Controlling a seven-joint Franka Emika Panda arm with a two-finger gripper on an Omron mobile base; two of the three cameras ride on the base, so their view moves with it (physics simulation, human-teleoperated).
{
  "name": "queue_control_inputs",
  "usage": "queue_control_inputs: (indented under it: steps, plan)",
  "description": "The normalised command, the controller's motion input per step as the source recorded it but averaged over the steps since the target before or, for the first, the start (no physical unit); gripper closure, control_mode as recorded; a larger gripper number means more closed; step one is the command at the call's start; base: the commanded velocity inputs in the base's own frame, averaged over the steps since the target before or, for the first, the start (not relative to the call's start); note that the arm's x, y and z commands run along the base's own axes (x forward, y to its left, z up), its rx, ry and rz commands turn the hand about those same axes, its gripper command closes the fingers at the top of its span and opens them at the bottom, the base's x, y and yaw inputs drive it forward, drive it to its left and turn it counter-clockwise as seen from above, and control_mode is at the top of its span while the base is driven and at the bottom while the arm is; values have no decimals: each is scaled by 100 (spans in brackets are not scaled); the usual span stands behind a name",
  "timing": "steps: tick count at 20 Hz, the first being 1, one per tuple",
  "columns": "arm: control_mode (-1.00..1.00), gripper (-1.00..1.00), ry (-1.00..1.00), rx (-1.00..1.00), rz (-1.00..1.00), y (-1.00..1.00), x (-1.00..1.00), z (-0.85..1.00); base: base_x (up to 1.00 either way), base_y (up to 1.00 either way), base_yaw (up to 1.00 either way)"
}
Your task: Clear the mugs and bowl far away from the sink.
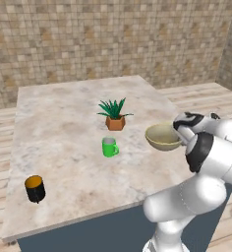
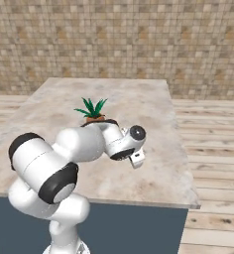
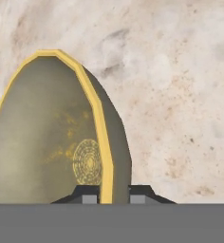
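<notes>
Gripper (image 3: 109,197) first: its two tips stand nearly together with the yellow rim of the bowl (image 3: 47,142) pinched between them, one finger inside the wall and one outside, so the hand has the bowl by its edge.

From there, largest to smallest. A marble counter (image 1: 64,113) takes up most of both base views, with wooden floor around it and a tiled wall behind. No sink is in sight here, so this counter looks like the place chosen well away from it. The arm reaches over the counter's right side. In the left base view the bowl (image 1: 162,137) sits at about 3 o'clock from the middle of the counter, close to the right edge, and appears tipped rather than flat; I cannot tell whether its base touches the marble or hangs just above it. The plant (image 1: 115,115) stands near the centre, at about 10 o'clock from the bowl. The green mug (image 1: 109,147) is just below the plant, at 9 o'clock from the bowl and upright. The black mug (image 1: 35,188) stands well apart at 7 o'clock, near the front left corner.

Both mugs already stand on this counter, so the step in hand seems to be the last one: setting the bowl down. The next move calls for lowering and levelling it until the base rests on bare marble, away from the right edge, then spreading the fingers and lifting straight off the rim so the bowl is not dragged or tipped.
</notes>
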Motion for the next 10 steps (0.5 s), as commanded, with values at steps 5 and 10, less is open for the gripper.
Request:
queue_control_inputs:
  steps: [5,10]
  plan:
    - [-100,-100,5,0,2,-1,25,-33,0,0,0]
    - [-100,-100,0,0,0,-9,8,-1,0,0,0]
